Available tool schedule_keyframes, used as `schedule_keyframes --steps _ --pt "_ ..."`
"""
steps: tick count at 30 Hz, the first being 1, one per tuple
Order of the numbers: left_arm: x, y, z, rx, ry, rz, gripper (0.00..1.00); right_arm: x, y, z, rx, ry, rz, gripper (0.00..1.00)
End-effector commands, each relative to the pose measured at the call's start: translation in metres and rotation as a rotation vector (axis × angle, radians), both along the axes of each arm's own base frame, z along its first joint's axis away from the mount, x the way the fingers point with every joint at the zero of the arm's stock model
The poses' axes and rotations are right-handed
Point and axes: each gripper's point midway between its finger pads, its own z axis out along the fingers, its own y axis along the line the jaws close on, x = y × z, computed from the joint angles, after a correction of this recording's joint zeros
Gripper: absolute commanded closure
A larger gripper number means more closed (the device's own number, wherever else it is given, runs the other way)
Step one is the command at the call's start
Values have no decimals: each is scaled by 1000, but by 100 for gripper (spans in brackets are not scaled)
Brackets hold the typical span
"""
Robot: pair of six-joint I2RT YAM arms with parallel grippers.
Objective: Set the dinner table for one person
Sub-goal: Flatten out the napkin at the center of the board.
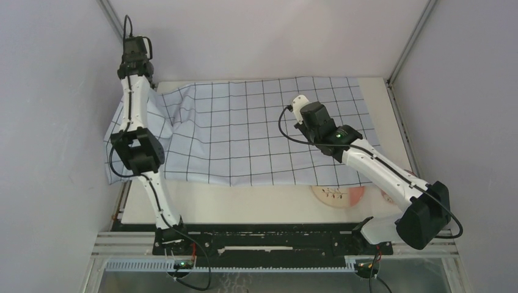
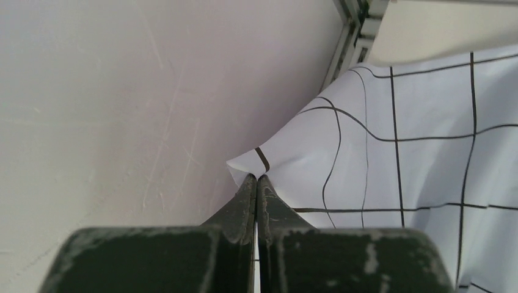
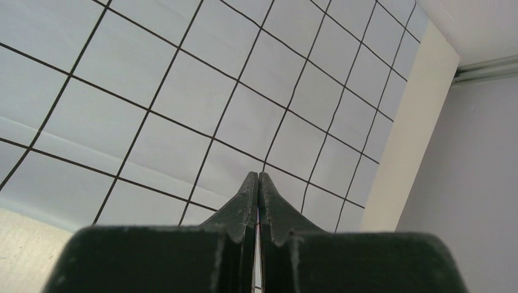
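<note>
The dinner table (image 1: 244,201) is a cream-white top, mostly covered by a pale-blue cloth with a black grid (image 1: 256,131). My left arm (image 1: 131,104) reaches to the far left corner by the wall. There my left gripper (image 2: 257,177) is shut on the cloth's corner (image 2: 250,160), which is lifted and rumpled. My right gripper (image 3: 258,174) is shut, its tips well above the flat cloth (image 3: 183,79) right of the middle; no fold shows between them. A strip of bare table (image 3: 409,122) runs along the cloth's right edge.
A round pale plate with pink markings (image 1: 339,195) lies at the near right, partly under the right arm (image 1: 379,168). Grey walls close in on the left, back and right. A metal frame post (image 2: 345,43) stands in the far left corner.
</note>
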Motion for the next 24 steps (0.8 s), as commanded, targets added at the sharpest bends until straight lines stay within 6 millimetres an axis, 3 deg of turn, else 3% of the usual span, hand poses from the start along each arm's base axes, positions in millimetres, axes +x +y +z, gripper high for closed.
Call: schedule_keyframes --steps 1,6,11,15,17,20,24 --pt "21 2 55 81 -153 20 100 6 16 13 63 -60 20 97" --pt "31 19 56 170 -177 87 100 9 23 3 61 -40 27 97" --pt "42 26 47 200 -172 103 100 17 9 -12 2 -26 -49 98" --pt "42 23 20 174 -109 98 99 24 -2 -22 -30 -15 -110 98" --pt "38 21 3 145 -69 96 80 27 -8 -30 -41 -3 -139 98" --pt "33 14 -18 75 -23 80 41 30 -11 -37 -38 14 -159 98" --pt "29 5 -36 7 20 57 4 28 -9 -40 -34 31 -152 98"
